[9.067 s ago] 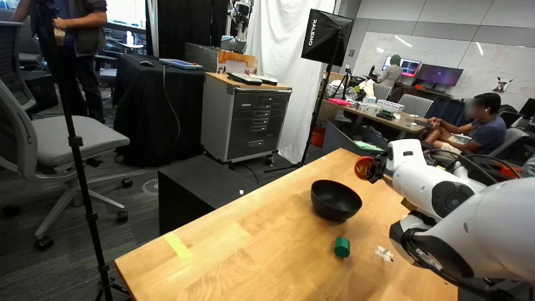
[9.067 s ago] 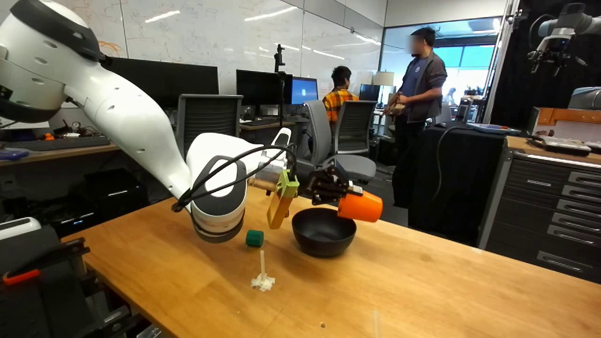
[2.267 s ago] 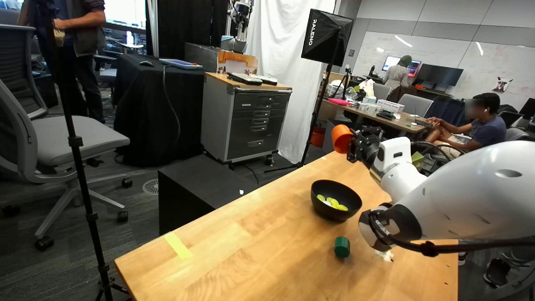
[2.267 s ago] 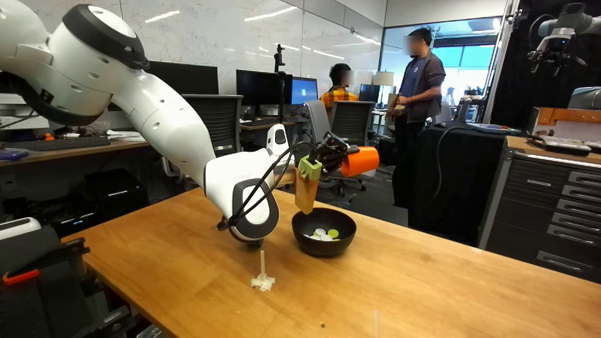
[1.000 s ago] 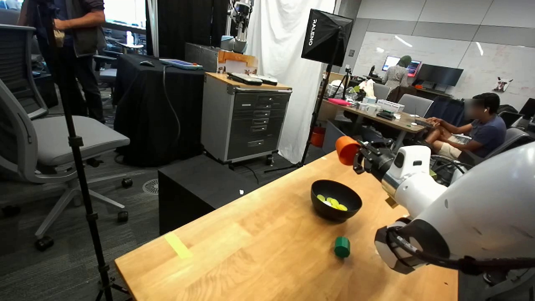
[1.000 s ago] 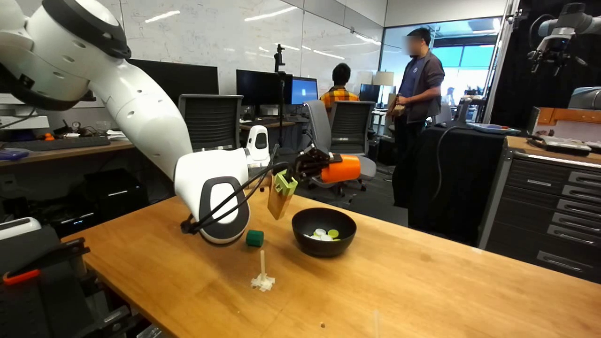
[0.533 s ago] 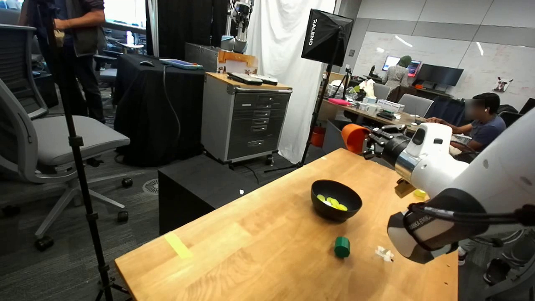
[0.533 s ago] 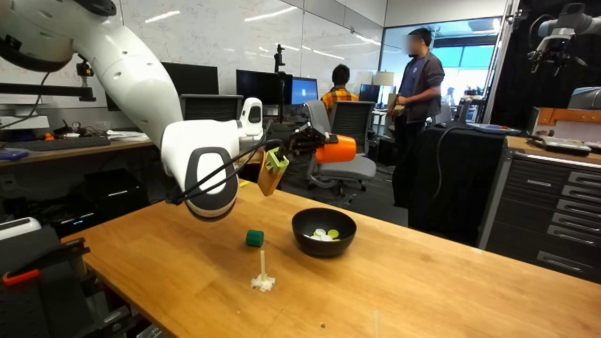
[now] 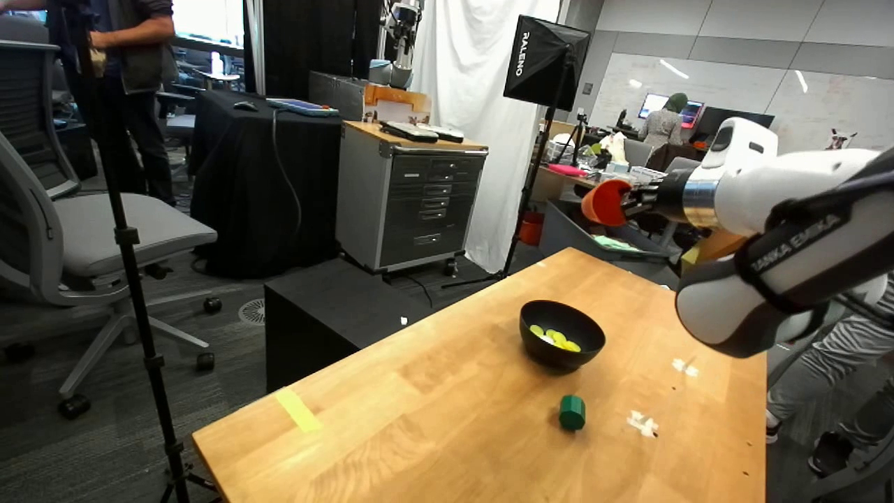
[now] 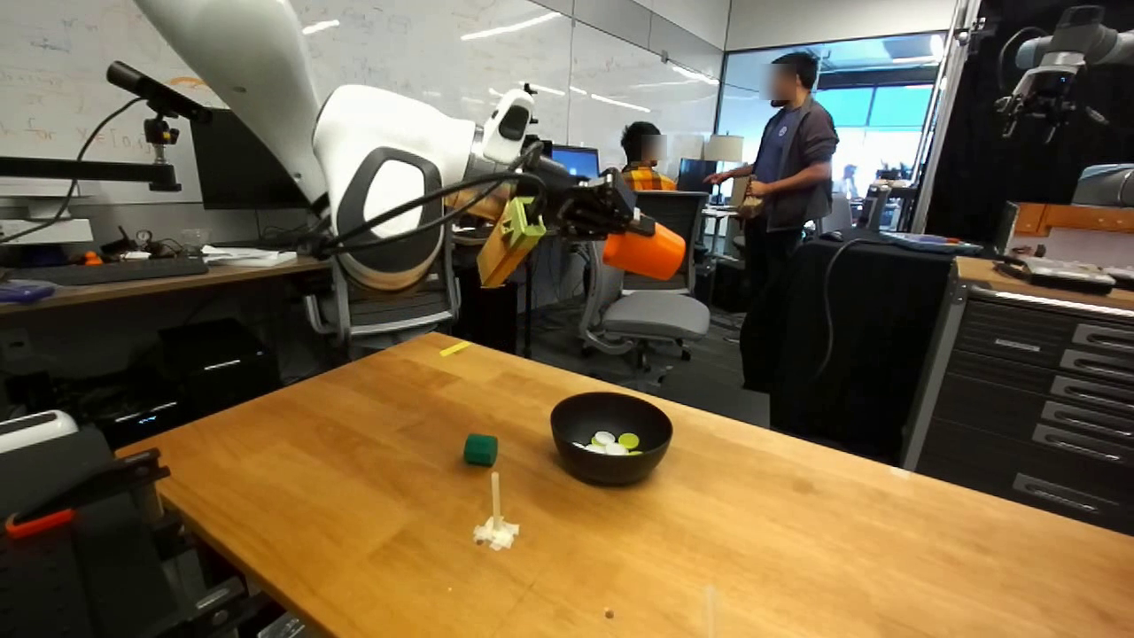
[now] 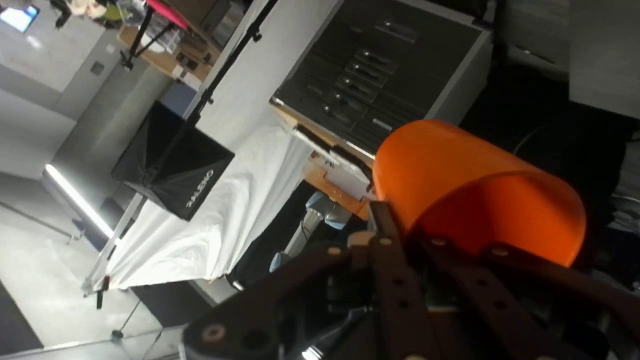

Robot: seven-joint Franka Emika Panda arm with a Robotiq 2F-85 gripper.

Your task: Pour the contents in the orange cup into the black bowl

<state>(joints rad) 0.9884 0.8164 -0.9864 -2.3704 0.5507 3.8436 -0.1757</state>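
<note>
The orange cup (image 9: 602, 202) is held on its side, well above the table, in both exterior views (image 10: 651, 252). My gripper (image 9: 631, 198) is shut on it near the rim; it also shows in an exterior view (image 10: 631, 227). In the wrist view the cup (image 11: 430, 165) is beyond the fingers (image 11: 405, 235), and the visible part of its inside is bare orange. The black bowl (image 9: 559, 360) stands upright on the table, below the cup, also in an exterior view (image 10: 611, 467). The contents (image 9: 557, 339), yellow-green and white discs, lie in the bowl (image 10: 611, 443).
A small green block (image 9: 572, 412) lies on the wooden table (image 9: 433, 405) near the bowl. A thin upright stick (image 10: 496, 501) stands in white tape (image 10: 496, 533). A yellow tape strip (image 9: 298, 410) marks the table. A wooden and green piece (image 10: 512, 244) hangs from the arm.
The bowl was empty 9.1 s ago and holds the discs since 2.3 s ago. The arm has since risen and drawn back from over the bowl, the cup still held.
</note>
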